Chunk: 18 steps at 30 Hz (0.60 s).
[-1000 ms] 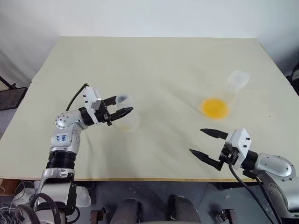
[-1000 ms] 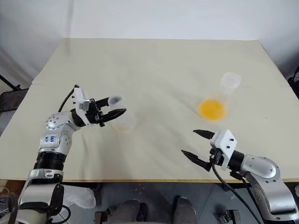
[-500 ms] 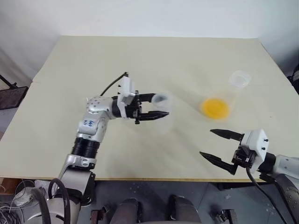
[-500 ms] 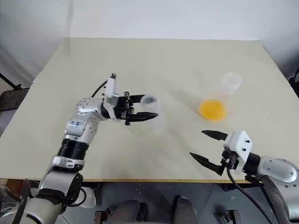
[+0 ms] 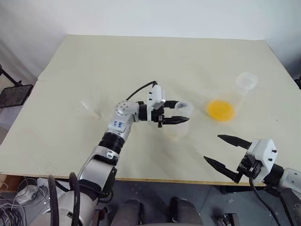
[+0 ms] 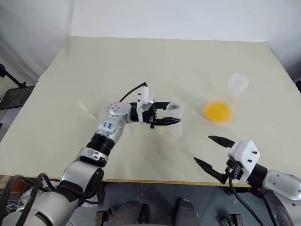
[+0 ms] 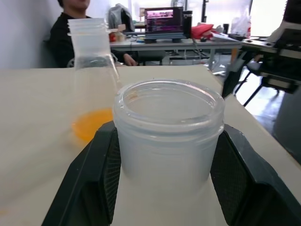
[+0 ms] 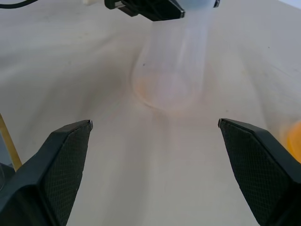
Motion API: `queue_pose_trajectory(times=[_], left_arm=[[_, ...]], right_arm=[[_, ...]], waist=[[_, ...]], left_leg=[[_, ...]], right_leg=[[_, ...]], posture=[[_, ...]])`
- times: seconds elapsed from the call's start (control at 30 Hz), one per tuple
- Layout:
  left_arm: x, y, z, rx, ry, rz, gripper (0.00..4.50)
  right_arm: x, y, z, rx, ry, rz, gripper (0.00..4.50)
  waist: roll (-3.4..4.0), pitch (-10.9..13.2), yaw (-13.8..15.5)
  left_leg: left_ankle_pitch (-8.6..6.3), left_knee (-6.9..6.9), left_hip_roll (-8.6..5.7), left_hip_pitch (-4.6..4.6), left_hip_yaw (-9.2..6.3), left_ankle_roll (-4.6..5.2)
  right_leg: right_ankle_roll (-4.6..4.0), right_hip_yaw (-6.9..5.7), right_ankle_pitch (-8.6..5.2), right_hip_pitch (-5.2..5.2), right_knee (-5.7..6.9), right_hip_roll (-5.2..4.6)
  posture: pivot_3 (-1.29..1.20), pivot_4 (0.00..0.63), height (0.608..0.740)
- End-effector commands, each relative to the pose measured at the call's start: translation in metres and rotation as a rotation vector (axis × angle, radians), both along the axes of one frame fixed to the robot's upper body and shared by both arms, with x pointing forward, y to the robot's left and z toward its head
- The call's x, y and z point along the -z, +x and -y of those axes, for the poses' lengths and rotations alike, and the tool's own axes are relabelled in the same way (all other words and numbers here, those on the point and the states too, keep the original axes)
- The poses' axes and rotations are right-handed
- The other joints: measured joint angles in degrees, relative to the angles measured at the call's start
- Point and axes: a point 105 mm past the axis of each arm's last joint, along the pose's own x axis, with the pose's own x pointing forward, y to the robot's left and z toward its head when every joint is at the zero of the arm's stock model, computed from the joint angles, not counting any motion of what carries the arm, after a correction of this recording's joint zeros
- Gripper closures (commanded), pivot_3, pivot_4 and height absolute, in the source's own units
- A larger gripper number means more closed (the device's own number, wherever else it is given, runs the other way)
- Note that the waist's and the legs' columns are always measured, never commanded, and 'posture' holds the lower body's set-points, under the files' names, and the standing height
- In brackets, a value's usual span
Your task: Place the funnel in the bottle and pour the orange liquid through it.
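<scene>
L gripper [image 5: 181, 114] grips bottle [image 5: 180, 123] at neck, upright. R gripper [image 5: 229, 153] jaws spread wide, holding nothing, near table [image 5: 141, 61] front edge

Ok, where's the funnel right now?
In the head views the funnel lies on the table's left side, apart from the left tool holding the bottle.

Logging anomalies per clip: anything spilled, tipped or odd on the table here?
No spill shows. The funnel lies on the table, away from both flasks. The bottle stands upright in the left hand; the orange liquid sits inside its clear flask.
</scene>
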Motion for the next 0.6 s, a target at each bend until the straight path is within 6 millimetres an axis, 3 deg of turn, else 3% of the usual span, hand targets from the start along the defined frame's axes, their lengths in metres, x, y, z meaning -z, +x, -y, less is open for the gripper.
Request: queue_pose_trajectory(times=[0.03,0.3,0.53,0.6], left_arm=[[-0.012,0.006,0.004,-0.034,-0.012,0.06,2.22],[-0.01,0.012,0.014,-0.042,-0.017,0.041,2.22],[-0.01,0.011,0.014,-0.016,-0.017,-0.018,0.03],[-0.009,0.012,0.012,-0.014,-0.014,-0.024,0.03]], right_arm=[[-0.011,-0.004,-0.001,0.018,-0.015,0.061,0.0],[-0.012,-0.003,-0.004,0.026,-0.013,0.066,0.0],[-0.015,0.003,-0.001,0.052,0.003,0.086,0.0],[-0.016,0.004,0.001,0.067,0.011,0.092,0.0]], waist=[[0.0,0.0,-0.06],[0.0,0.0,0.03],[0.0,0.0,-0.05],[0.0,0.0,-0.05]], left_leg=[[0.0,0.01,-0.01,-0.01,0.0,0.0],[-0.01,0.06,-0.01,-0.04,0.0,0.02],[-0.03,0.32,-0.01,-0.38,0.0,0.07],[-0.04,0.35,-0.01,-0.4,0.01,0.07]], right_leg=[[0.0,0.0,0.0,-0.01,0.0,0.0],[0.0,-0.02,0.0,-0.01,0.01,0.0],[0.02,-0.21,0.01,-0.11,0.01,0.0],[0.02,-0.27,0.01,-0.1,0.02,0.0]], posture=[[0.0,0.15,0.74],[0.0,0.15,0.74],[0.0,0.15,0.74],[0.0,0.15,0.74]])
